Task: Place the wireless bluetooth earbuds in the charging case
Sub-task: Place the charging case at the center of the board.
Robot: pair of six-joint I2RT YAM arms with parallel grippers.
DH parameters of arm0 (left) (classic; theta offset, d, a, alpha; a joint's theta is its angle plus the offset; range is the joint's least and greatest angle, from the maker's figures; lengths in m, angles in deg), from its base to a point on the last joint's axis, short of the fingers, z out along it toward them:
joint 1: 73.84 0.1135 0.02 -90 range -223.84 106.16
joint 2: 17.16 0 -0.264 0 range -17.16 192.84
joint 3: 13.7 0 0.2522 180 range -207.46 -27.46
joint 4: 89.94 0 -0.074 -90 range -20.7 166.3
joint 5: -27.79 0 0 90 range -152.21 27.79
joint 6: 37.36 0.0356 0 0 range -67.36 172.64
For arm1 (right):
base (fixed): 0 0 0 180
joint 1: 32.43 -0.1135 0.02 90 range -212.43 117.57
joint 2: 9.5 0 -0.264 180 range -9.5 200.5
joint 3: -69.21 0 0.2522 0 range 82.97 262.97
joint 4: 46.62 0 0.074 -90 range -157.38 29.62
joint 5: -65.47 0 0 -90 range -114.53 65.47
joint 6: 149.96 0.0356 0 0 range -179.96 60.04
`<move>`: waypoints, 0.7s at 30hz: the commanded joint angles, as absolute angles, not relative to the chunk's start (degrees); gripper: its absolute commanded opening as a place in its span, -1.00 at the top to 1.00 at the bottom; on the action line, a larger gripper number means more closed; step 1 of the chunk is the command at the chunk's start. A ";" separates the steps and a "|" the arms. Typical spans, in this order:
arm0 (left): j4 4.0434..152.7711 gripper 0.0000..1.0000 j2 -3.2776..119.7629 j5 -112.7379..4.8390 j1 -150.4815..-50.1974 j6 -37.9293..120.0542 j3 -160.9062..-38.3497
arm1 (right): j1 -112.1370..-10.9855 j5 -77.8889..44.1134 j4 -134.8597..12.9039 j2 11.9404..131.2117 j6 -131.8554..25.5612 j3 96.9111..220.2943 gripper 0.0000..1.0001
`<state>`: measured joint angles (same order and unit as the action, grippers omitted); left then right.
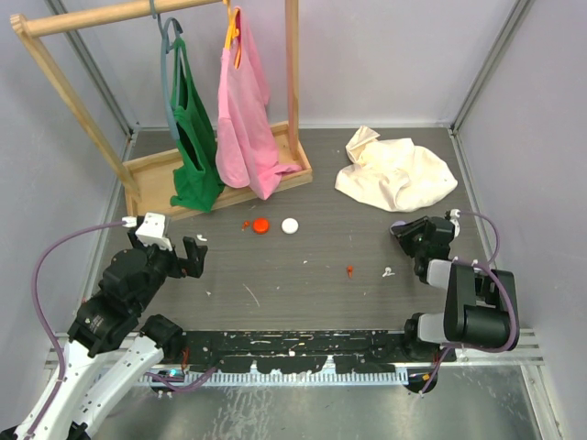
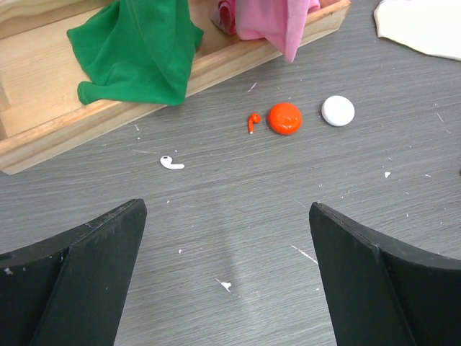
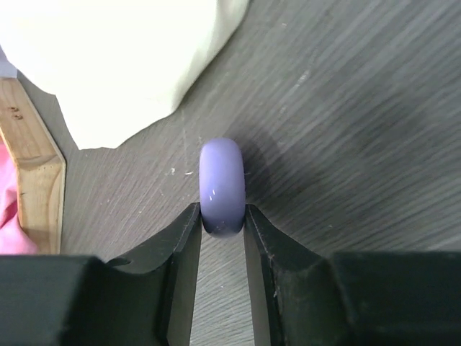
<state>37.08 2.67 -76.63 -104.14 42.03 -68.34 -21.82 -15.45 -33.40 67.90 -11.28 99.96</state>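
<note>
Red and white plastic dots the grey worktop (image 1: 303, 302). A red earbud (image 2: 252, 122), a tiny hooked piece with a short stem, lies just beside an orange round case (image 2: 285, 117), on the side facing the left edge. Both sit near the middle of the worktop, towards its far edge. A white round case (image 2: 338, 110) sits near the orange one on its other side, not touching it. A white earbud (image 2: 171, 163), curled like a comma, lies alone nearer the left edge, near the base of the wooden rack (image 2: 43, 108). Closer to the near edge and right of centre lie a second red earbud (image 1: 349, 269) and, near it, a second white earbud (image 1: 388, 271). All four lie loose on the surface.

By the right edge, the right gripper (image 3: 222, 216) pinches a lilac round case (image 3: 222, 176) on its edge between narrowed fingers. It is close to a crumpled cream cloth (image 1: 394, 172) in the far right corner. The left gripper (image 2: 227, 213) hangs with its jaws spread wide and nothing between them, over bare worktop on the near side of the white earbud. A green garment (image 2: 137, 50) and a pink garment (image 2: 274, 21) droop onto the rack's base.
</note>
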 commanded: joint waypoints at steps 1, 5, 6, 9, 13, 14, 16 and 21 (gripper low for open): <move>40.88 -0.96 2.17 -77.59 -104.16 42.93 -68.33 | -20.92 -17.18 -34.94 66.54 -9.04 98.15 0.25; 40.84 -0.96 2.26 -77.54 -104.17 42.93 -68.32 | -20.83 -18.57 -37.43 62.81 -8.73 97.27 0.08; 40.88 -0.96 2.22 -77.53 -104.16 42.91 -68.33 | -20.81 -18.74 -38.29 61.90 -8.79 97.26 0.05; 40.86 -0.96 2.17 -77.61 -104.18 42.95 -68.33 | -20.83 -19.44 -40.95 58.95 -8.80 97.31 -0.08; 40.82 -0.96 2.07 -77.68 -104.16 42.94 -68.33 | -20.82 -19.82 -44.93 55.28 -9.28 97.40 -0.16; 40.80 -0.96 2.01 -77.64 -104.20 42.94 -68.33 | -20.83 -19.74 -45.97 54.34 -9.57 97.43 -0.18; 40.80 -0.96 2.00 -77.66 -104.16 42.94 -68.33 | -20.83 -19.51 -48.78 52.13 -10.54 97.94 -0.21; 40.92 -0.96 2.07 -77.51 -104.16 42.89 -68.41 | -20.95 -16.20 -55.10 48.56 -17.00 100.70 -0.29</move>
